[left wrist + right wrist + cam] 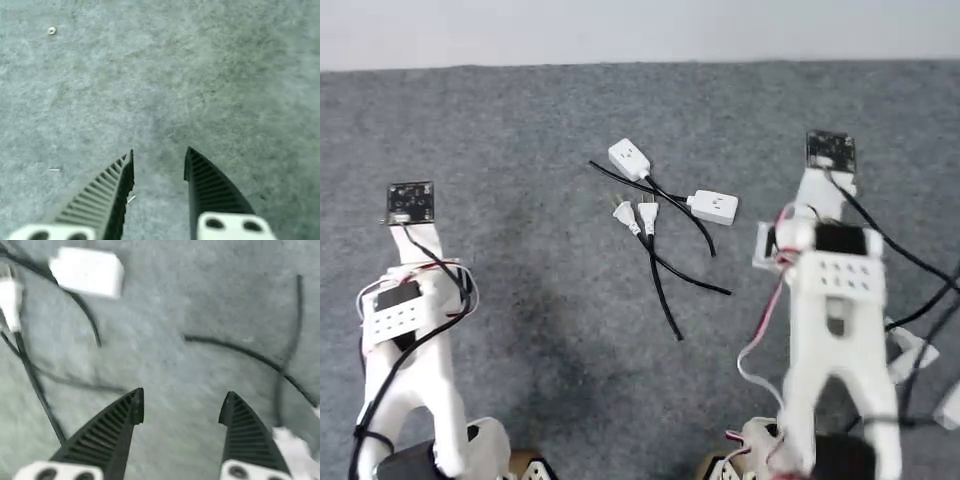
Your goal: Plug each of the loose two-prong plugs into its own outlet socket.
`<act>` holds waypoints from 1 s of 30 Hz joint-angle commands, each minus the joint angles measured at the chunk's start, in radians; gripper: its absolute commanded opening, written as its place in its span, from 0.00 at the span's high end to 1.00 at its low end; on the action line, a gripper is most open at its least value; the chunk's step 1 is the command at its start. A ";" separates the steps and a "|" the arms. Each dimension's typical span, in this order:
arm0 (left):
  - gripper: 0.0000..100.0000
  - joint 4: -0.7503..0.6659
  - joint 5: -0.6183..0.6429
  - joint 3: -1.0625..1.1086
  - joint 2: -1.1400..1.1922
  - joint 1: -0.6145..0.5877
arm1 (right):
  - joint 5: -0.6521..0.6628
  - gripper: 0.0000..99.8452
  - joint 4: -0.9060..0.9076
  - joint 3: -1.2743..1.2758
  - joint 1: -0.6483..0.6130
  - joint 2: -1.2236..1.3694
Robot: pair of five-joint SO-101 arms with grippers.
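Note:
Two white outlet sockets lie mid-table: one (629, 158) farther back, the other (713, 205) to its right, also in the right wrist view (87, 271). Two white two-prong plugs (623, 213) (647, 213) lie side by side in front of the farther one, black cords (665, 275) trailing toward the front. My right gripper (181, 409) is open over bare carpet, short of the nearer socket, with a plug (10, 297) at that view's edge. My left gripper (159, 167) is open over bare carpet at the table's left, far from the plugs.
Grey carpet (540, 260) covers the table, with a pale wall strip at the back. The right arm (830, 290) carries black and red cables, and loose white parts (915, 355) lie at the right edge. A small bright speck (51, 31) sits on the carpet.

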 commanded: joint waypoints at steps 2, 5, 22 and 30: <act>0.83 0.029 0.002 -0.019 -0.003 0.110 | -0.164 0.77 -0.131 -0.075 -0.008 0.194; 0.83 0.106 0.009 -0.108 0.011 0.203 | -0.149 0.77 -0.197 -0.100 -0.007 0.297; 0.83 0.218 0.075 -0.387 0.361 0.298 | -0.328 0.77 -0.140 -0.887 -0.163 0.868; 0.83 0.224 0.040 -0.387 0.361 0.293 | -0.002 0.77 0.101 -1.407 -0.182 1.242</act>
